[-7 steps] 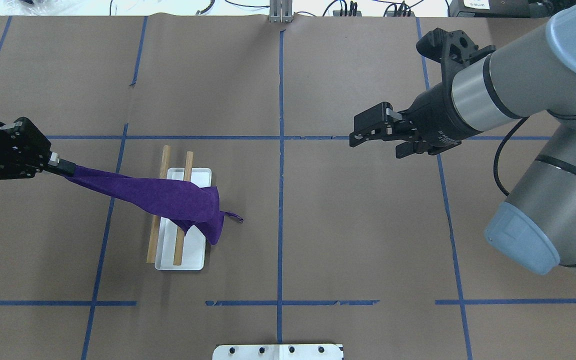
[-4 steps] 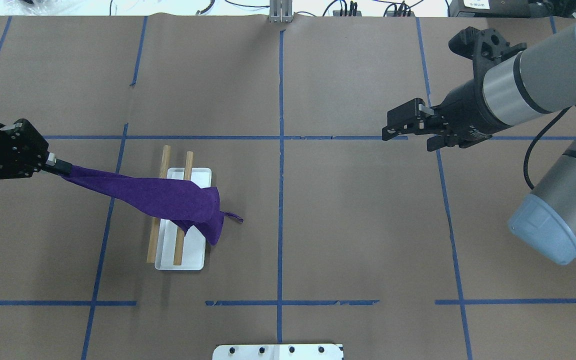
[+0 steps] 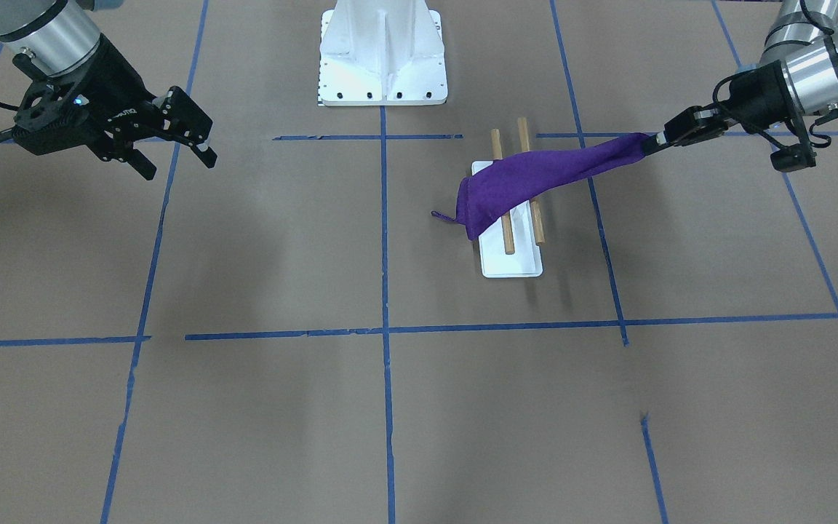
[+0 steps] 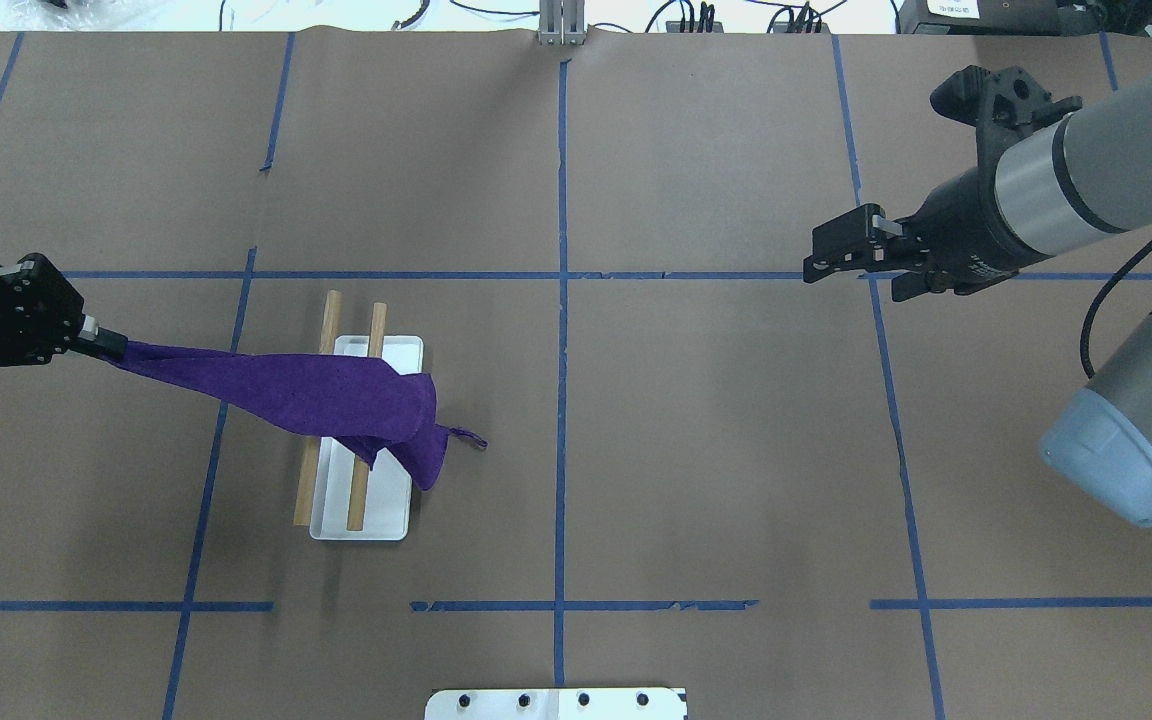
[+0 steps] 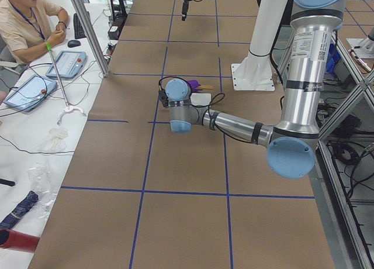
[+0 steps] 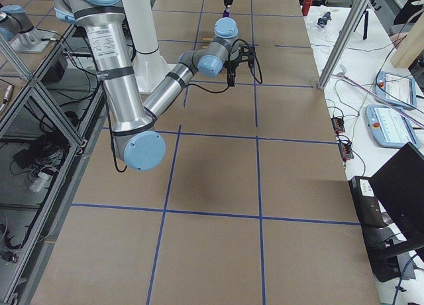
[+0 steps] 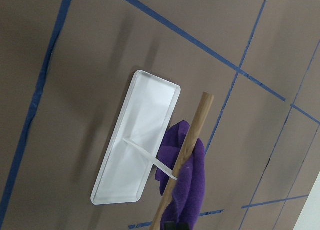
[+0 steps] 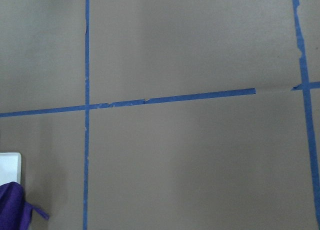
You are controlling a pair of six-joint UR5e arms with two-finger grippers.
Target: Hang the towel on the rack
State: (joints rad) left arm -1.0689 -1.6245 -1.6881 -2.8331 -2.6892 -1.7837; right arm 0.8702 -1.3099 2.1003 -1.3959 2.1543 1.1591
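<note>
The left arm reaches out with its hand well above the surface and angled steeply down. Its left hand (image 4: 108,343) is clamped shut on one end of the towel (image 4: 316,395), fingertips pointing down and toward the middle. From that pinch the purple cloth runs in a stretched band straight out ahead of the fingertips, up off the surface, and crosses both wooden dowels (image 4: 331,320) of the rack (image 4: 391,500) at a slant. The end farthest from the left hand droops down past the far dowel, with the little loop tag (image 4: 471,437) sticking out beyond it. I can't tell if that end touches the surface.

The right arm is pulled over to its own side with the wrist held up in the air. The right hand (image 3: 179,161) has its fingers spread wide with nothing between them, and it's well apart from the rack and towel.

The rack's white base has a shallow raised lip like a tray. From the left wrist view only the thin white support stands in it.

There's white lettering on the bodies of both hands, but it's too small to read.
</note>
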